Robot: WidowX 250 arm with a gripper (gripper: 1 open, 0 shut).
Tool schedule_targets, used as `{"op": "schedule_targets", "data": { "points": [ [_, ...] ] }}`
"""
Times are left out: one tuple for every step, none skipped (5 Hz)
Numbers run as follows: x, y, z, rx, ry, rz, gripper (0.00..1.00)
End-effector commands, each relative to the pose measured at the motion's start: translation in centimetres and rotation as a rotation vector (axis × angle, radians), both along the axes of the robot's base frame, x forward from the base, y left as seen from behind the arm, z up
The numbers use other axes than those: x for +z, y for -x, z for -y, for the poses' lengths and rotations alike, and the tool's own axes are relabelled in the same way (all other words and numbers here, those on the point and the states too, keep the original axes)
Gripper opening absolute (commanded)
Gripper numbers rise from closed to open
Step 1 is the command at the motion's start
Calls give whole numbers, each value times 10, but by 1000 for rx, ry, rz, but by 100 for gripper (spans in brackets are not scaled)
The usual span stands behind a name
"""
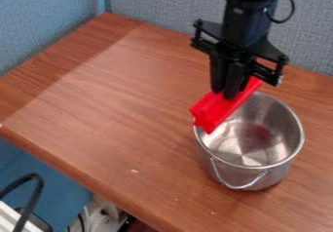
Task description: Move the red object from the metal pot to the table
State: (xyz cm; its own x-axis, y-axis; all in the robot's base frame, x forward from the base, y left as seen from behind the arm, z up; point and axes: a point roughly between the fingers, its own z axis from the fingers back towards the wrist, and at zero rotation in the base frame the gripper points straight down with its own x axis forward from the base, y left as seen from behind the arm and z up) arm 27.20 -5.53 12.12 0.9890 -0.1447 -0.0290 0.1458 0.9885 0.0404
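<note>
One gripper (231,88), closed on one red object (223,106); one metal pot (255,141) below; one table (117,90).

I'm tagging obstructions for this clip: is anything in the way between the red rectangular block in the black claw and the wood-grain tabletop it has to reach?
Nothing visible blocks the bare wood left of the pot in the picture; the shiny steel pot's rim lies just beneath the red block.
</note>
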Motion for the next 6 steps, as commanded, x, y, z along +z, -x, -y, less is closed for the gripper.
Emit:
{"op": "schedule_targets", "data": {
  "points": [
    [26, -14, -13, 36, 21, 108, 0],
    [32, -17, -31, 97, 28, 118, 0],
    [27, -22, -36, 121, 33, 109, 0],
    [14, -32, -41, 139, 31, 84, 0],
    [1, -40, -48, 157, 24, 58, 0],
    [-10, -43, -50, 163, 12, 40, 0]
  ]
}}
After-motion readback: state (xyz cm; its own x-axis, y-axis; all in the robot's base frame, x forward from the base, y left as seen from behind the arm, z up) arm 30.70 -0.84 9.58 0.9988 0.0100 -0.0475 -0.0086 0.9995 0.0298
